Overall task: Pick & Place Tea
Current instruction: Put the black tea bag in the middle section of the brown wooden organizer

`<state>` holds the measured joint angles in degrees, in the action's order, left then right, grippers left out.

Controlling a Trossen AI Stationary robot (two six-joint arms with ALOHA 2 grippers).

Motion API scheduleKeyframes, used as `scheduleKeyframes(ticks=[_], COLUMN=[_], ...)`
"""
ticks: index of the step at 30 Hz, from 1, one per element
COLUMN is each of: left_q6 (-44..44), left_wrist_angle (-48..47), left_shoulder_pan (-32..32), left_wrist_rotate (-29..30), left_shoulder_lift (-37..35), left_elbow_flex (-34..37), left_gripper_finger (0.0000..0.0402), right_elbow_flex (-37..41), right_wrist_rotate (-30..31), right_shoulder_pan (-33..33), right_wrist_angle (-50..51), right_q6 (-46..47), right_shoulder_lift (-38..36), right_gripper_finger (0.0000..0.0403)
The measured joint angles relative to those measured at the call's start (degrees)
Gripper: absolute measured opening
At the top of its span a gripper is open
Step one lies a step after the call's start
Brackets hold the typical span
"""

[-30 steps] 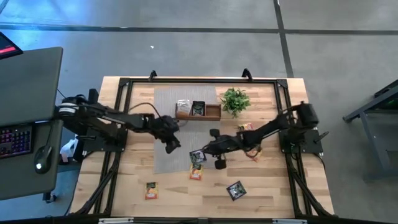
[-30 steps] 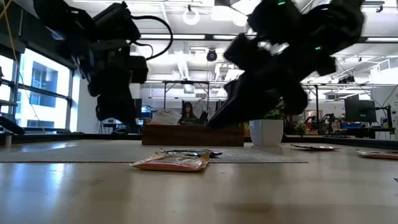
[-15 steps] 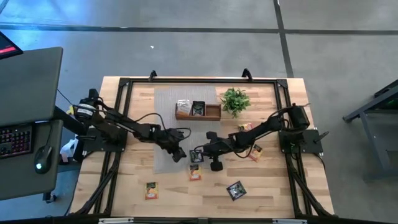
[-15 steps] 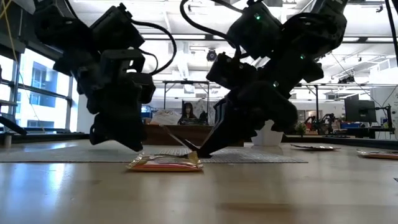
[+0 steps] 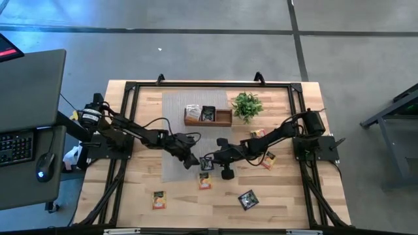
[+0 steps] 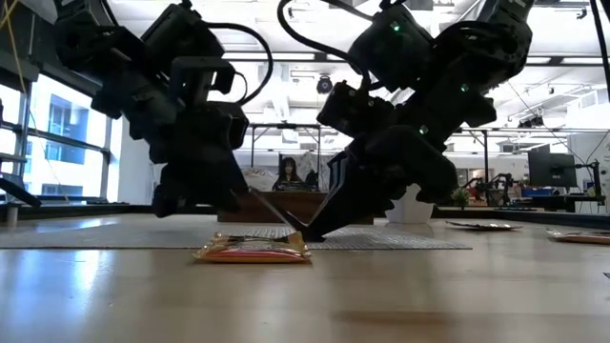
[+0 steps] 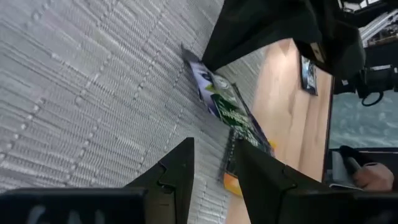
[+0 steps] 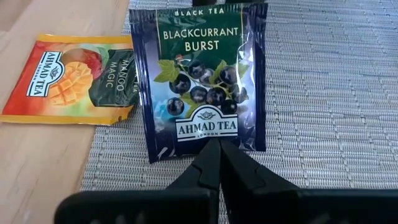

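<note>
Under right hand (image 8: 219, 163) — sachet (image 8: 202, 81) edge, perhaps pinched

Dark sachet (image 8: 202, 81) reads "BLACKCURRANT BURST", "AHMAD TEA" — orange sachet (image 8: 68, 78) "MANGO MAGIC".

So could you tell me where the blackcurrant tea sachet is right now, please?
In the high view the blackcurrant tea sachet lies mid-table at the grey mat's right edge, beside the orange mango sachet, with the right gripper shut at its edge.

We see the table (image 5: 281, 196) evenly lit from above, shadows soft. In the low view, ceiling lamps (image 6: 293, 23) and a window (image 6: 57, 133) glare behind silhouetted arms, and the near tabletop blurs. The right wrist view is sharp.
</note>
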<state>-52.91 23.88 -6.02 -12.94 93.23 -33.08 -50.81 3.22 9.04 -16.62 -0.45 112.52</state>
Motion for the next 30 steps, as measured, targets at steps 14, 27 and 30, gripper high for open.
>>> scheduleKeyframes(ticks=[14, 27, 30], left_q6=[-2.95, -2.96, -2.93], left_wrist_angle=[0.84, 1.66, 1.77], left_shoulder_pan=[0.00, 0.00, 0.02], left_wrist_rotate=[-2.70, -0.14, 1.25], left_shoulder_lift=[-0.94, -0.94, -0.94], left_elbow_flex=[-0.04, -0.35, -0.35], left_gripper_finger=[0.0115, 0.0115, 0.0115], right_elbow_flex=[0.09, 0.17, 0.17], right_wrist_rotate=[-0.15, -0.37, -0.40], right_shoulder_pan=[0.00, 0.00, 0.02], right_wrist_angle=[-0.59, -4.10, -4.50], right_q6=[-0.03, -1.35, -1.43], right_shoulder_lift=[0.09, 0.27, 0.27], right_gripper_finger=[0.0000, 0.0000, 0.0000])
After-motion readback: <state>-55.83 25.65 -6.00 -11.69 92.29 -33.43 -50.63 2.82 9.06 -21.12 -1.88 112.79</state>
